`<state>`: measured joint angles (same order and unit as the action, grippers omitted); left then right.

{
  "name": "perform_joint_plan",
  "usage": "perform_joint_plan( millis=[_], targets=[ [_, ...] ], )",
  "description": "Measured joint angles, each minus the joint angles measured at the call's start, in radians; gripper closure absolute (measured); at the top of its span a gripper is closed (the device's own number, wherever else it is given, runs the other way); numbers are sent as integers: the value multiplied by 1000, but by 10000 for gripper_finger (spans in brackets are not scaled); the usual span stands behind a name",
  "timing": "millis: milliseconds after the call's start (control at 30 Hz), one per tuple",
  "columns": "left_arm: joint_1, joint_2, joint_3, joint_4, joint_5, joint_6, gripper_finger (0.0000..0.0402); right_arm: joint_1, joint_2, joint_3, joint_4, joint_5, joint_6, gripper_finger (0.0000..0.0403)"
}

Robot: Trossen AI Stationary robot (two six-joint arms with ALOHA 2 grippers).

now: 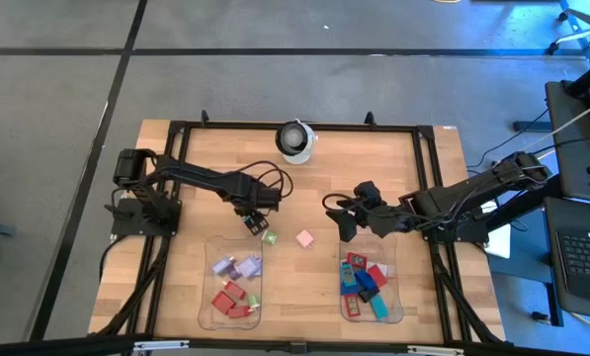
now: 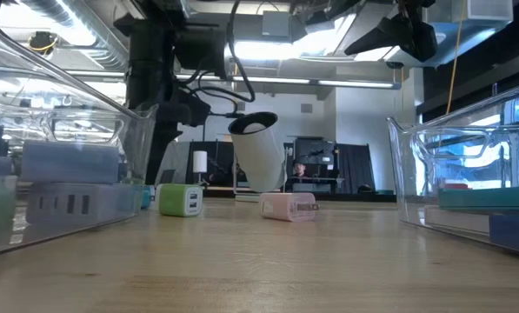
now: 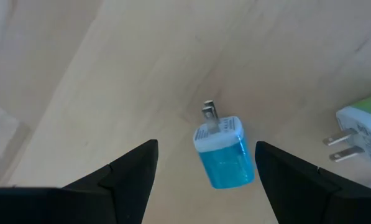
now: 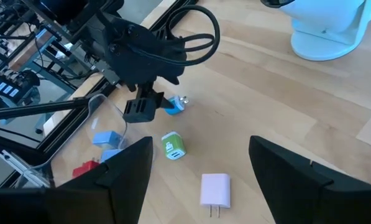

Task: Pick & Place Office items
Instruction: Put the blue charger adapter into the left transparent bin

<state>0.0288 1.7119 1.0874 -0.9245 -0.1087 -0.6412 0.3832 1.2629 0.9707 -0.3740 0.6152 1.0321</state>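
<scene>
A small blue plug block (image 3: 225,158) lies flat on the wooden table, prongs toward the far side. My left gripper (image 3: 205,148) (image 1: 254,220) points down over it, open, one finger on each side and clear of it. Beside it lie a green plug block (image 1: 269,237) (image 4: 173,146) and a pink one (image 1: 305,238) (image 4: 215,188). My right gripper (image 1: 345,222) (image 4: 201,143) hangs open above the table's middle right with nothing between its fingers.
Two clear trays stand near the front edge: the left tray (image 1: 208,297) holds lilac, red and green items, the right tray (image 1: 397,297) red, blue and teal ones. A white-and-black desk lamp (image 1: 295,140) stands at the far middle. A black frame (image 1: 428,188) borders the table.
</scene>
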Motion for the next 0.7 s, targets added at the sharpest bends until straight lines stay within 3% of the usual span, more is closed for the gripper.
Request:
perform_joint_plan(
  millis=[400,700],
  targets=[
    [64,0,0,8,156,-11,135,0,0,0,0,2,-1,133],
    [139,0,0,9,197,-82,135,0,0,0,0,5,-3,133]
  ],
)
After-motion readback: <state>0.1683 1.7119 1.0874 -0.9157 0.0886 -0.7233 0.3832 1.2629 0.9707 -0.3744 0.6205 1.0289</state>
